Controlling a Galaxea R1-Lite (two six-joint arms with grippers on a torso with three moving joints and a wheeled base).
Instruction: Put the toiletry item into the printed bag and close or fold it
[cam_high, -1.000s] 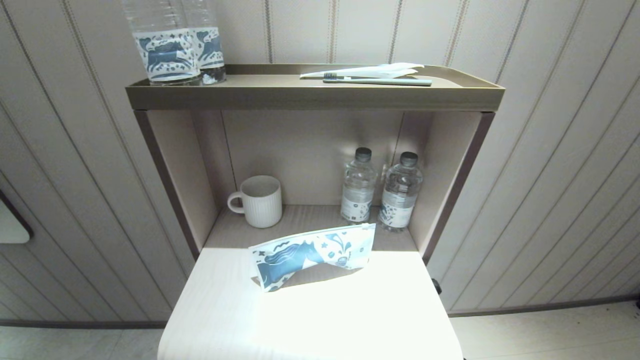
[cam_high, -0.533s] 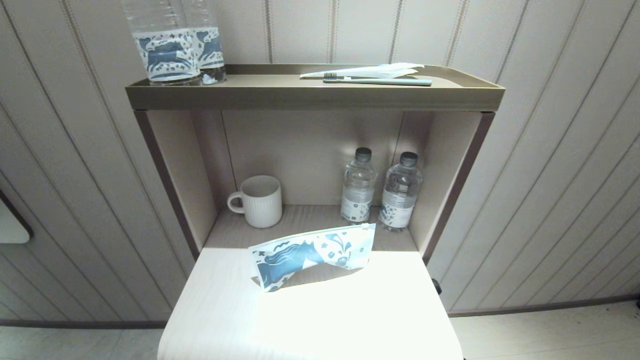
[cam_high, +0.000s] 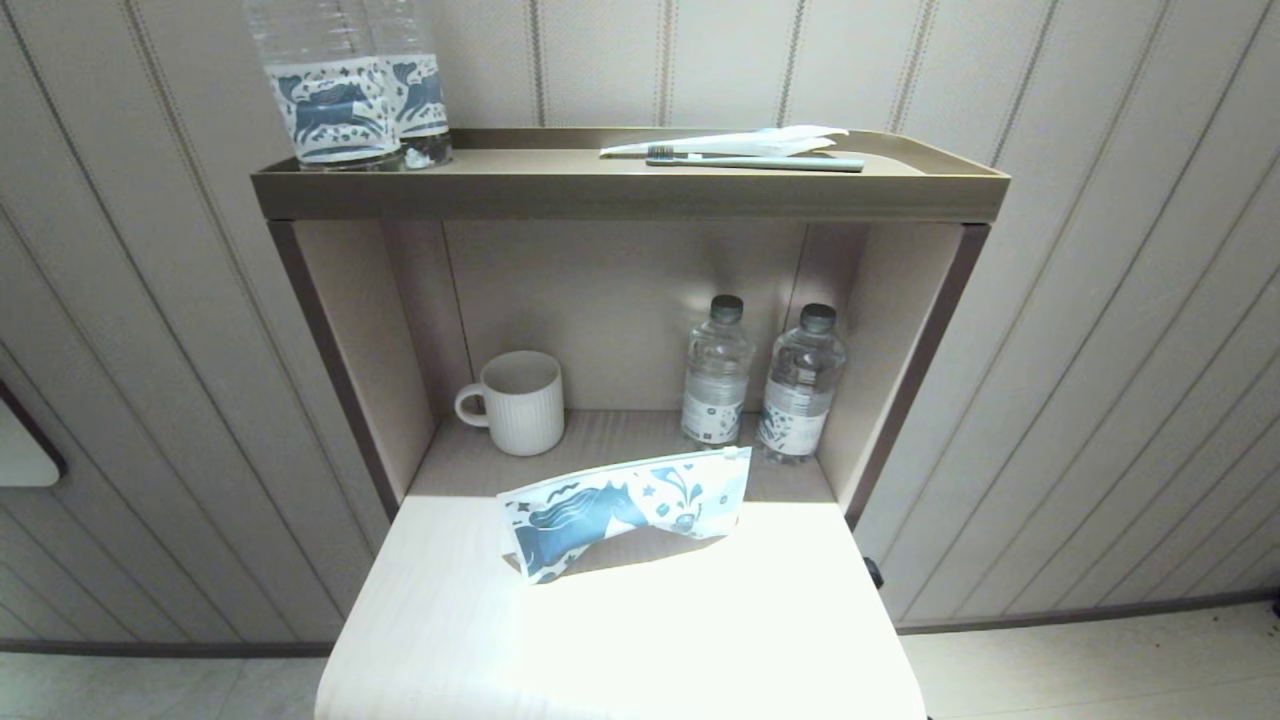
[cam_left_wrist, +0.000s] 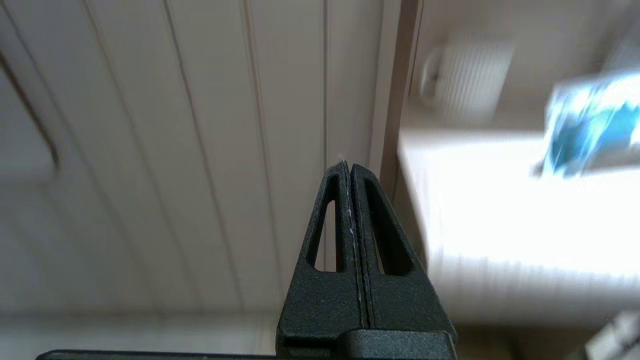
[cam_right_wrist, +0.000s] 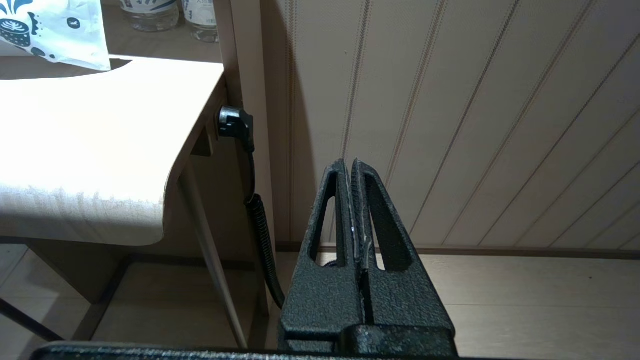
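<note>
The printed bag (cam_high: 625, 509), a whitish pouch with a blue horse, leans on the white table (cam_high: 620, 640) near the shelf's front edge. It also shows as a blur in the left wrist view (cam_left_wrist: 592, 122), and its corner shows in the right wrist view (cam_right_wrist: 55, 30). A toiletry item, a grey-green toothbrush (cam_high: 755, 162), lies on the top tray beside a white wrapper (cam_high: 740, 143). My left gripper (cam_left_wrist: 348, 167) is shut and empty, low beside the table's left side. My right gripper (cam_right_wrist: 348, 165) is shut and empty, low to the table's right. Neither arm appears in the head view.
A white mug (cam_high: 518, 402) and two small water bottles (cam_high: 760, 385) stand in the lower shelf niche. Two large bottles with blue labels (cam_high: 350, 95) stand on the top tray (cam_high: 620, 190) at the left. A black cable (cam_right_wrist: 257, 220) hangs under the table's right edge.
</note>
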